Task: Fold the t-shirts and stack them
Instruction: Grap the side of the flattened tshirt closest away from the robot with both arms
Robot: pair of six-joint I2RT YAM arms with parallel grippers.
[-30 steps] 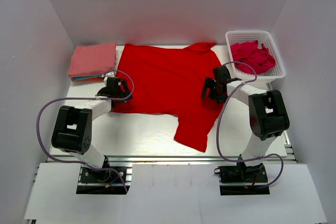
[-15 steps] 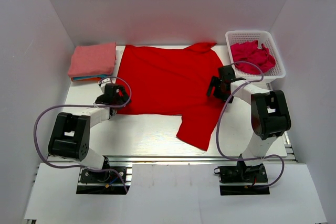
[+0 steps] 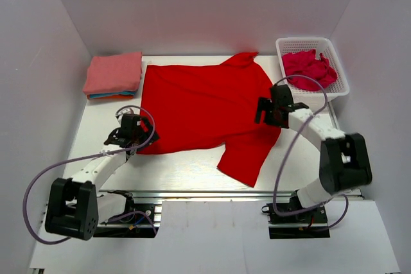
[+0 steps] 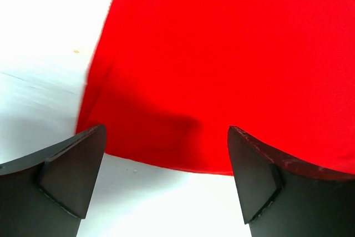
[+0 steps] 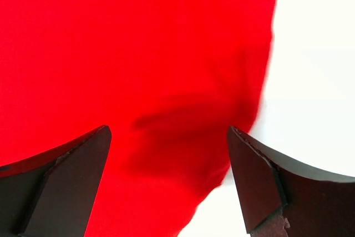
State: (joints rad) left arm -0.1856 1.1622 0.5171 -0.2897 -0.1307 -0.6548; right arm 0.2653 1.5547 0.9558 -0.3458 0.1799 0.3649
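The left arm [image 3: 96, 168] lay low, stretched from the lower left of the top view up and to the right. It ended in the left gripper [image 3: 130, 134], left of centre. The right arm [image 3: 313, 128] reached from the lower right up and leftward, its black joint near the right edge, with the right gripper [image 3: 270, 110] right of centre. In both wrist views, the dark fingers [image 4: 72, 176] stood wide apart at the bottom corners. Both grippers seemed tilted downward, though from above their tips were too small to judge.
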